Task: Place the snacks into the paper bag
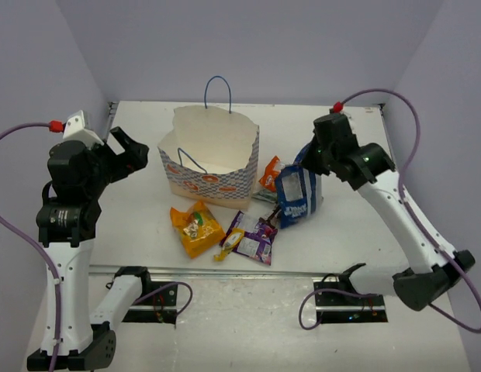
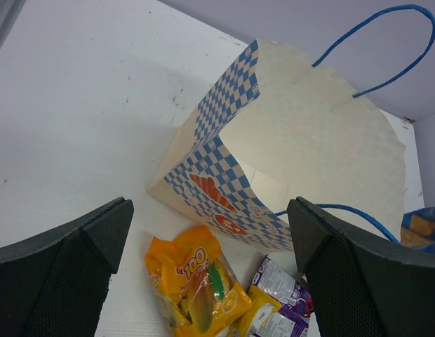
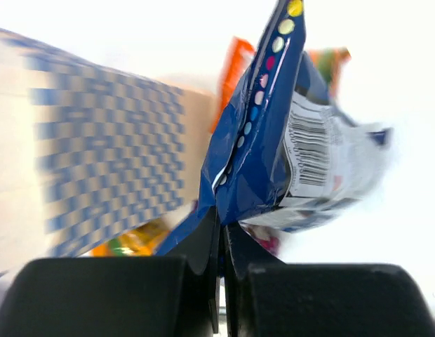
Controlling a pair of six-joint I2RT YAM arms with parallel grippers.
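The paper bag point(image 1: 213, 159) stands open at mid table, checkered sides, blue cord handles; it also shows in the left wrist view point(image 2: 288, 161). My right gripper point(image 1: 312, 155) is shut on the top edge of the large blue-and-white bag point(image 1: 297, 194), which hangs just right of the paper bag point(image 3: 98, 147); the pinched foil point(image 3: 263, 147) fills the right wrist view. My left gripper point(image 1: 128, 151) is open and empty, left of the paper bag. The yellow-orange bag point(image 1: 196, 228) and purple packet point(image 1: 250, 236) lie in front of the paper bag. The orange packet point(image 1: 270, 173) lies by its right side.
White table with grey walls on three sides. A metal rail point(image 1: 240, 271) runs along the near edge between the arm bases. The yellow-orange bag point(image 2: 196, 284) and purple packet point(image 2: 284, 309) lie between my left fingers in the left wrist view.
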